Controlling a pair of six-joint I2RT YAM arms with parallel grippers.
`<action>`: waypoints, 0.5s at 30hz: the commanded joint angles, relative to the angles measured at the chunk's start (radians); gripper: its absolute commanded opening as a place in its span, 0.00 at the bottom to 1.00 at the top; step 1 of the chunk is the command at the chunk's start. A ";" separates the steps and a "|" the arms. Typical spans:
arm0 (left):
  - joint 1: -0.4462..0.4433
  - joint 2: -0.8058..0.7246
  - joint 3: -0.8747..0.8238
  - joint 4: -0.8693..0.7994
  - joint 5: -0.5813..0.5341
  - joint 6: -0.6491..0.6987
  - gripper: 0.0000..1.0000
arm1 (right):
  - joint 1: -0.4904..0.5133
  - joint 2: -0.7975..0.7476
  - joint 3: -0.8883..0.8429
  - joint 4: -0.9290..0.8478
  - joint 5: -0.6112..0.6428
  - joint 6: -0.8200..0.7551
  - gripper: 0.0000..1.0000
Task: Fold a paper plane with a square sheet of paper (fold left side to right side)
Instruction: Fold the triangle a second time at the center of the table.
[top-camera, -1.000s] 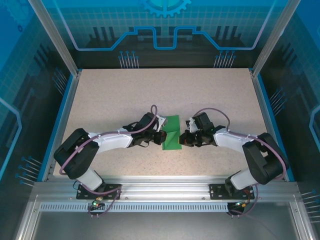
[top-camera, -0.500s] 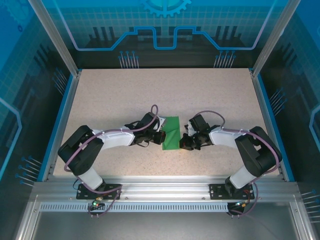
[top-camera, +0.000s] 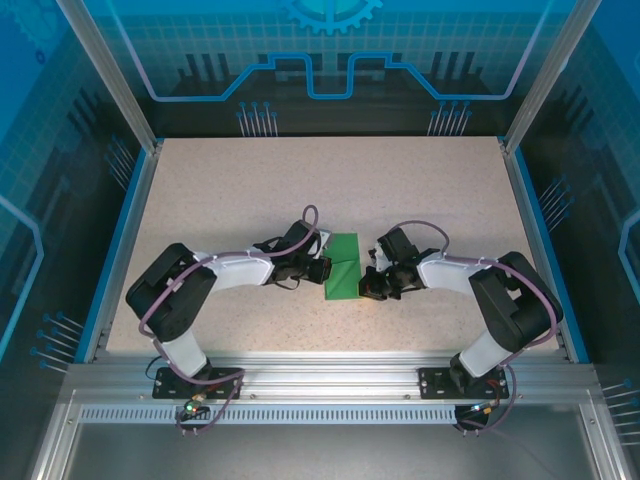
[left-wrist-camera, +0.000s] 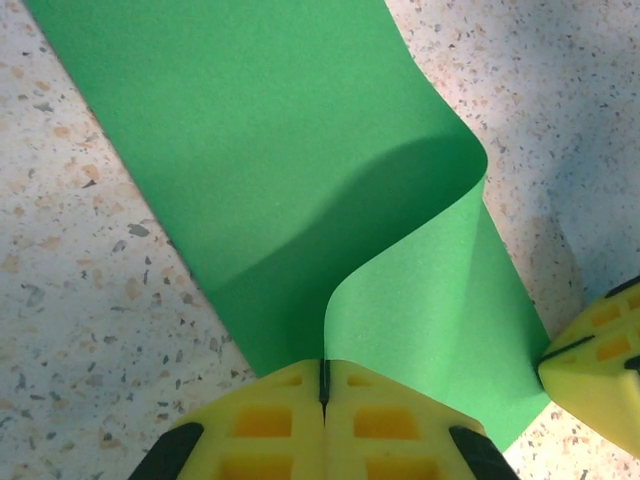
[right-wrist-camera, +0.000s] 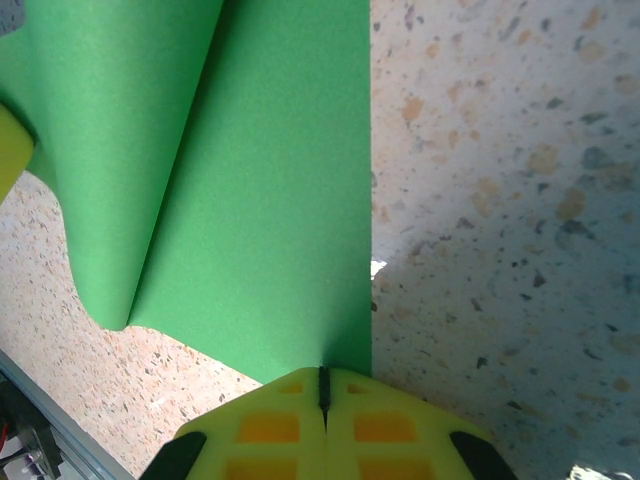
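**Item 1: square sheet of paper** (top-camera: 344, 266). Thin, matte, bright green. It is doubled over into a narrow strip and lies flat near the middle of the table (top-camera: 330, 180), a little toward the near edge, between the 2 grippers. In the left wrist view the upper layer lifts off the lower one in a smooth, rounded, uncreased curl and throws a soft shadow. In the right wrist view the right edge runs straight and crisp, while the left part rolls upward.

**Item 2: left gripper** (top-camera: 322, 270). Yellow ribbed pads are pressed together, pinching the edge of the curled layer on the sheet's left side.

**Item 3: right gripper** (top-camera: 368, 283). Yellow pads are closed seam to seam, clamped on the sheet's right side.

**Item 4: table.** Flat, speckled beige, stone-look surface. There is broad bare room beyond the sheet toward the far edge and out to both sides. A blue rim (top-camera: 128, 240) runs along the left and right edges, and an aluminium rail (top-camera: 330, 372) along the near edge.
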 joint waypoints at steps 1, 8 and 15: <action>0.012 0.025 0.031 -0.022 -0.002 -0.013 0.00 | 0.016 0.021 0.008 -0.050 0.031 -0.014 0.04; 0.014 0.043 0.036 -0.022 -0.002 -0.012 0.00 | 0.014 0.023 0.010 -0.055 0.029 -0.019 0.04; 0.016 0.054 0.039 -0.021 -0.002 -0.011 0.00 | 0.017 0.025 0.011 -0.057 0.028 -0.021 0.04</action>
